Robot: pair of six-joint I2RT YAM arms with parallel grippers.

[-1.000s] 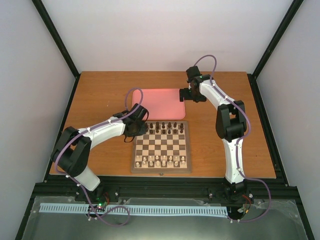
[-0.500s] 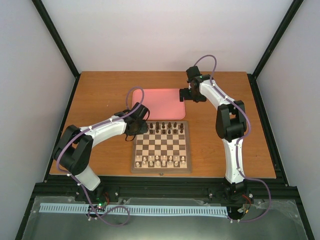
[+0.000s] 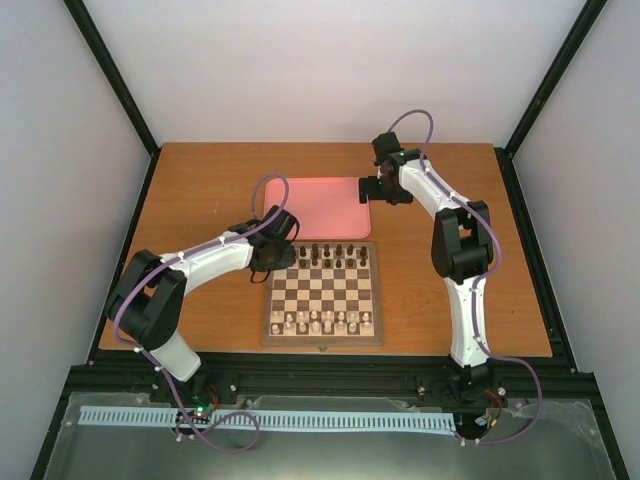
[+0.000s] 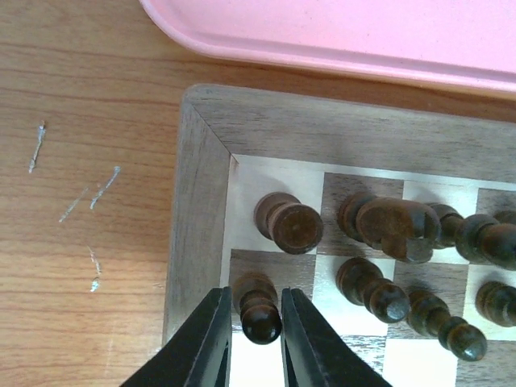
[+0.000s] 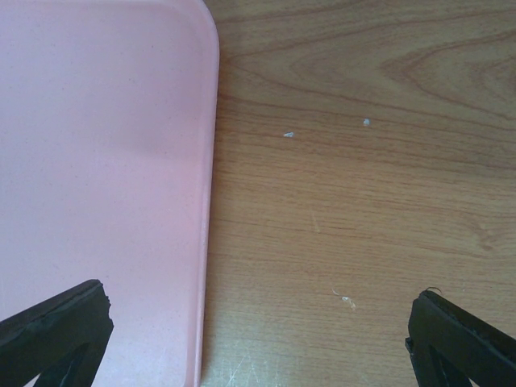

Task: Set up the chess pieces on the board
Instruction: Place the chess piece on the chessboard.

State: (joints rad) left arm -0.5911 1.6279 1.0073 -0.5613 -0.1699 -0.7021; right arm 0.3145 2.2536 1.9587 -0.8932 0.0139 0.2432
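- Cuts off the board [image 4: 201,210] at the right and bottom edges of the left wrist view; shows only one corner.
- Crops the pink tray [image 4: 363,32] at the top and right there, and at the left, top and bottom in the right wrist view.
- Shows only the front ends of the left gripper [image 4: 256,302], fingers [image 4: 205,347] running off the bottom edge.
- Cannot tell whether those fingers press the dark pawn [image 4: 260,310] between them or stand just clear.
- Clips a dark piece [image 4: 500,242] at the right edge.
- Shows only the finger ends [image 5: 56,330] of the right gripper [image 5: 258,330], in the lower corners.
- From above, too small to tell kinds among the dark pieces [image 3: 335,252] and the pale pieces [image 3: 320,322]; left fingertips hidden under the wrist.
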